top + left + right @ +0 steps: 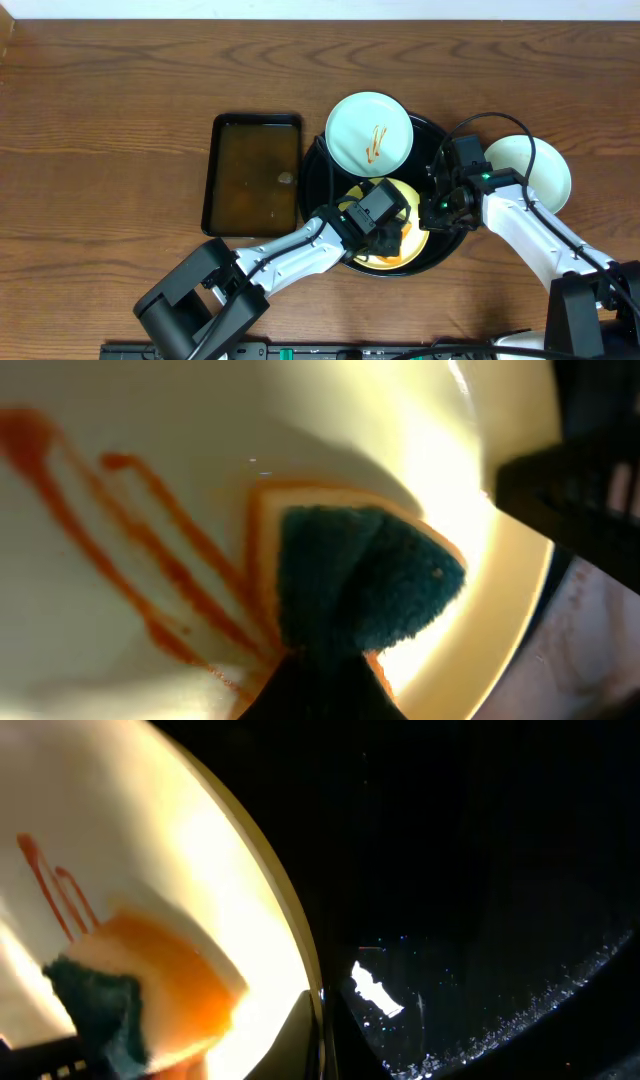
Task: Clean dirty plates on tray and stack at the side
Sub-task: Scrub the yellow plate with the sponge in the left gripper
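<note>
At 6 o'clock on the tray, yellow plate sits under my left gripper, which pinches the sponge; right gripper pressed together at the plate's 3 o'clock rim; I judge hard scrubbing may skid it.

Glossy tray; smooth plastic plates; rough-faced foam sponge; wood-grain table.

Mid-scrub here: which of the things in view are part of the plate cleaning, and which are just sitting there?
In the job: yellow plate, streaked, under the sponge in the left gripper; streaked mint plate on the tray; pale plate beside the tray.
Lying about: rectangular pan of brownish water, left of the tray.
</note>
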Available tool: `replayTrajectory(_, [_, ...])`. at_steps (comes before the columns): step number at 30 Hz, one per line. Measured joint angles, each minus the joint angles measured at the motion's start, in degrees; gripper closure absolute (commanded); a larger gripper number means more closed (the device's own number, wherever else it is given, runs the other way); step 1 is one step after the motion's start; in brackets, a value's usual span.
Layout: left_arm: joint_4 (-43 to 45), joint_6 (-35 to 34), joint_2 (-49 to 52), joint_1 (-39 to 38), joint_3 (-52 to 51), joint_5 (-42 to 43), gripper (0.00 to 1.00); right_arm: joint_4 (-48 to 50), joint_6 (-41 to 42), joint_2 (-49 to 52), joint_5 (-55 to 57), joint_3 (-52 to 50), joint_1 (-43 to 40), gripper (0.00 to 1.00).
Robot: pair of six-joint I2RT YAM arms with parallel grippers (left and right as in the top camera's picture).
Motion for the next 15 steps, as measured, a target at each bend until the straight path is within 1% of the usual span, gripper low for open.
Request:
replayTrajectory(7, [-1.0,-0.3,0.1,2.4,0.0,-10.4,0.92,-2.1,0.3,0.0,0.0,0.0,0.0,0.99])
replayTrajectory(12, [-0.7,-0.6,0.5,5.1,0.0,-13.9,0.92,-3.2,0.3,0.0,-0.2,0.0,0.0,0.99])
replayTrajectory(15, [-0.6,-0.5,0.5,6.3,0.0,-14.0,0.93,-3.2,0.3,0.0,-0.2,0.0,0.0,0.99])
